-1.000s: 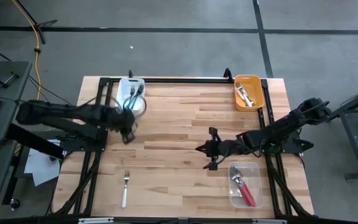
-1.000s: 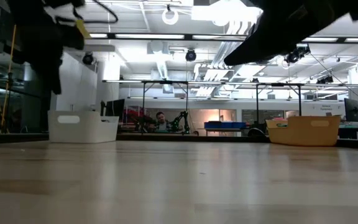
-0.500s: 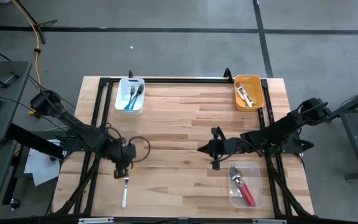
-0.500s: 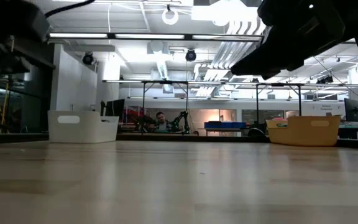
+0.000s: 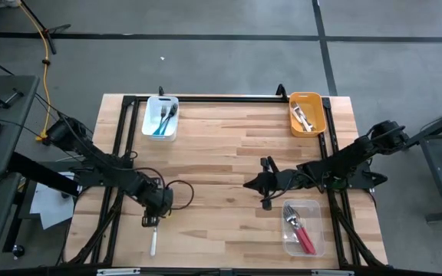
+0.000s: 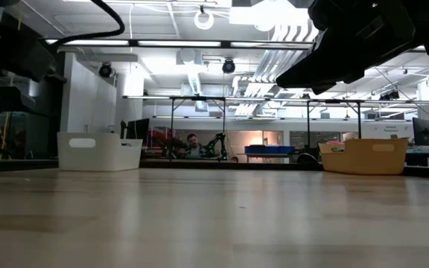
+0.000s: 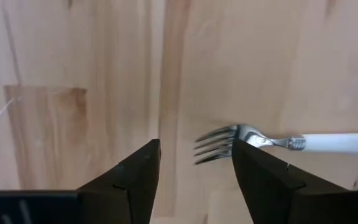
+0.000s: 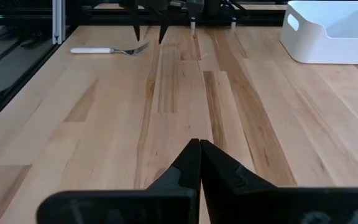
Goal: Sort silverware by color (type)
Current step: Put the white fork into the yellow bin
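My left claw hangs released in the lower left of the overhead frame, right over the tines of the white-handled fork lying on the bench. In my left wrist view the 2 fingers stand apart with the fork's tines just beyond the gap, nothing gripped. My right claw waits clenched and empty near the middle of the bench. The white bin at upper left holds teal forks, the orange bin at upper right holds pale ones, and the clear bin at lower right holds red ones.
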Tool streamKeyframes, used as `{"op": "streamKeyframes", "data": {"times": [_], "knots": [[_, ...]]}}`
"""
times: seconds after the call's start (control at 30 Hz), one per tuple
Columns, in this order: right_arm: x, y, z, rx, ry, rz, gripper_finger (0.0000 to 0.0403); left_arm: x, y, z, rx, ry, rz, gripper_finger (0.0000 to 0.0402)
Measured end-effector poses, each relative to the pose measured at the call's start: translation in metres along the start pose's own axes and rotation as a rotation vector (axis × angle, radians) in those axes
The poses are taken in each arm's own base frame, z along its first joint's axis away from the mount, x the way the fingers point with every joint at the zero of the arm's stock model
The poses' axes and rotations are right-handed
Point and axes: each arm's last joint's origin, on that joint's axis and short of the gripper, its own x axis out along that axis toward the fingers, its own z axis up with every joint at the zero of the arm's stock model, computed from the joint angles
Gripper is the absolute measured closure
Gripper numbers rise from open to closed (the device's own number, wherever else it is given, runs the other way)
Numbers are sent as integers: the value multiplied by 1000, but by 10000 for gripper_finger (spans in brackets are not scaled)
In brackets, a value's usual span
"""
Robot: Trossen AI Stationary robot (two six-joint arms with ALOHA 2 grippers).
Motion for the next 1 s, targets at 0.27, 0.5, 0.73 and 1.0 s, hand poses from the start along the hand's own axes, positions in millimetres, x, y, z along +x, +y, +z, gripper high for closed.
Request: {"op": "streamKeyframes", "data": {"times": [0.27, 0.5, 0.73, 1.0], "knots": [[0, 0, 0, -1, 4, 1, 403, 12, 8, -7, -14, 66, -68, 208], [0, 0, -1, -3, 8, 0, 403, 27, 14, -14, -31, 46, -118, 208], [0, 0, -1, -3, 7, 0, 403, 28, 14, -14, -21, 40, -121, 209], [0, 0, -1, -3, 7, 1, 403, 28, 14, -13, -28, 20, -102, 269]]}}
